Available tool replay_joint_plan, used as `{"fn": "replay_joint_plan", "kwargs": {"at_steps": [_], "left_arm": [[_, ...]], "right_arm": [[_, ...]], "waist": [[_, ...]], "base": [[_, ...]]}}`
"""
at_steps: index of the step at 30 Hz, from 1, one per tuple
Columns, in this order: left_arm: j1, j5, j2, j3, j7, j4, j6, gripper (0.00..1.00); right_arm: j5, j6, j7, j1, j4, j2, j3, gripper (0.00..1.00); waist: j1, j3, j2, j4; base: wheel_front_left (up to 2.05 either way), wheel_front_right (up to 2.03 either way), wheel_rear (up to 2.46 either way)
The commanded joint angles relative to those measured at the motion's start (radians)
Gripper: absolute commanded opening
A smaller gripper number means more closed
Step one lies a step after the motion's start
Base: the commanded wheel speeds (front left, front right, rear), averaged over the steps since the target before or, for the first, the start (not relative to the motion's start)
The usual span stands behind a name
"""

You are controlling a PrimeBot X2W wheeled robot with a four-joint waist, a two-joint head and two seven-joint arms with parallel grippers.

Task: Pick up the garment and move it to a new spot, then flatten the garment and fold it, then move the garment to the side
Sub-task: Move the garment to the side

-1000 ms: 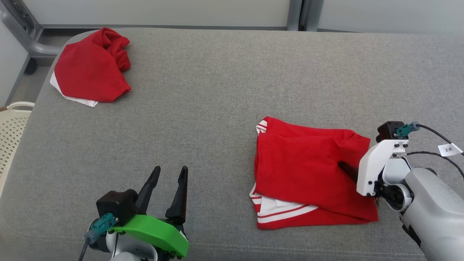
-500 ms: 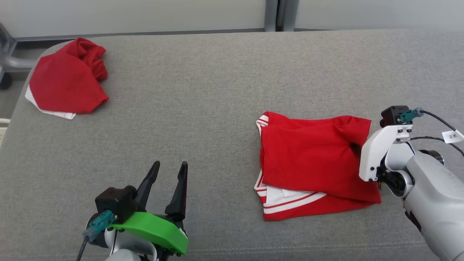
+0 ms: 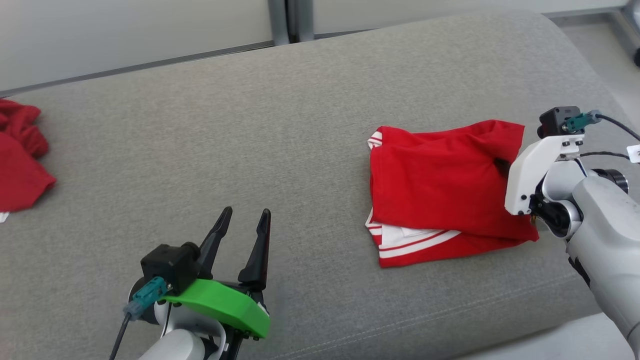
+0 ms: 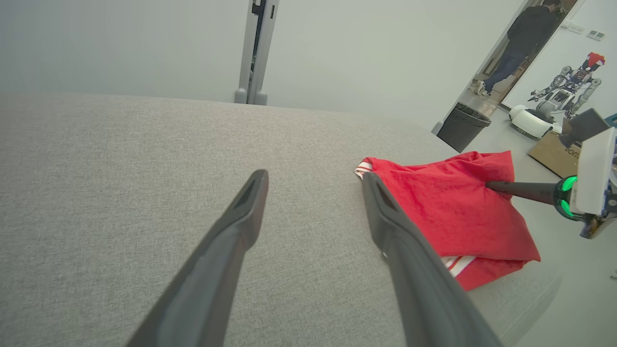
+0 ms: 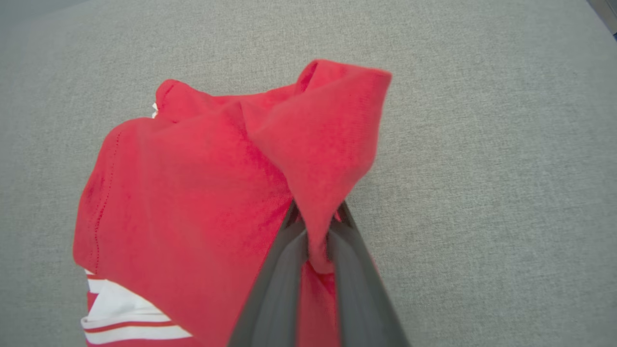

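A long grey fabric-covered bench (image 3: 300,125) runs in front of a pale wall, and the action is at its right-hand end. The right end effector (image 5: 315,219) is clamped tight on a bunched ridge of the red folded garment with white-striped trim (image 3: 440,185). The cloth tents up just ahead of its fingertips, and the rest of the bundle spreads beyond them and off to one side. The left end effector (image 3: 247,211) hangs low over bare bench with its two dark fingers spread wide and nothing between them. The garment is well off to its right.

So where are we? The garment sits as a rough rectangle in stacked layers, with white stripes peeking out of the bottom edge. To me the flattening and folding look done. What's left, I'd say, is the last carry to the side, and this pinch looks like the start of it.

Some things are hard to read. A white wrist bracket hides most of the right fingers from above. I can't tell how many layers they've caught, or whether the bundle's underside has left the bench. A second red cloth (image 3: 22,160), far from both end effectors, is cut off at the frame edge.
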Motion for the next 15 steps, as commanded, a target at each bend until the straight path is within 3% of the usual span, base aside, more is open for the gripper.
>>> {"fn": "replay_joint_plan", "kwargs": {"at_steps": [1, 7, 15], "left_arm": [[-0.021, 0.008, -0.001, 0.001, -0.001, 0.003, -0.005, 1.0], [-0.045, 0.017, 0.006, 0.004, 0.007, 0.006, -0.005, 1.0], [-0.076, 0.026, 0.036, 0.023, 0.018, -0.016, 0.011, 1.0]], "right_arm": [[0.004, -0.001, -0.012, -0.014, 0.004, -0.002, -0.003, 0.0], [0.009, -0.001, -0.033, -0.05, 0.023, 0.001, -0.011, 0.0], [0.004, -0.001, -0.083, -0.137, 0.069, 0.015, -0.036, 0.0]], "waist": [[0.0, 0.029, -0.0001, -0.079], [0.0, 0.068, -0.0001, -0.112], [0.0, 0.126, -0.0001, -0.101]], "base": [[0.0, 0.0, 0.0], [0.0, 0.0, 0.0], [0.0, 0.0, 0.0]]}}
